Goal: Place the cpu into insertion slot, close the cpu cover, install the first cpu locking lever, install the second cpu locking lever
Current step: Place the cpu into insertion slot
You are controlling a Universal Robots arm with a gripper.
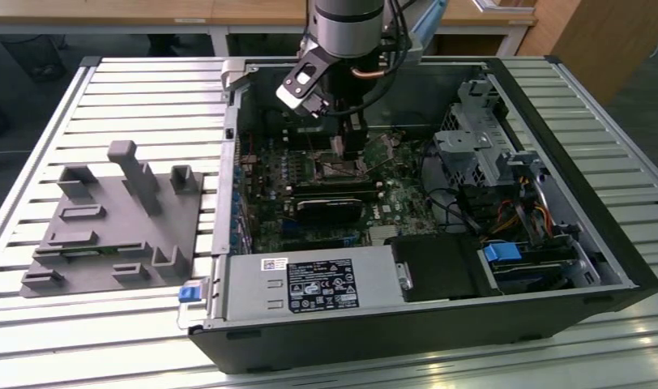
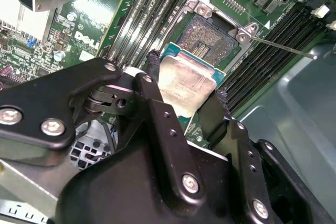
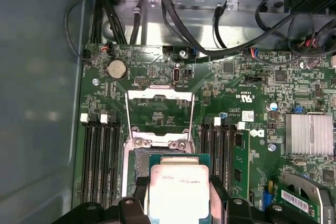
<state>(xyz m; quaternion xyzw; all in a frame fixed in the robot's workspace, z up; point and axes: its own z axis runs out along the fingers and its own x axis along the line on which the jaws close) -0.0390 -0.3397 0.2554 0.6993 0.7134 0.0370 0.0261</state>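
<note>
My gripper is shut on the cpu, a flat square chip with a dull silvery top and a green edge, gripped on two opposite sides. It hangs tilted just above and partly over the insertion slot, whose dark pin field and silvery rim lie open. In the first wrist view the cpu covers the near part of the insertion slot, and the cpu cover is swung open beyond it. A thin wire lever sticks out beside the socket. In the exterior view the gripper reaches down into the computer case.
Long black memory slots flank the socket on both sides. A finned heatsink, cables and a drive cage crowd the case. A black block lies near the socket. A grey fixture sits at the exterior view's left.
</note>
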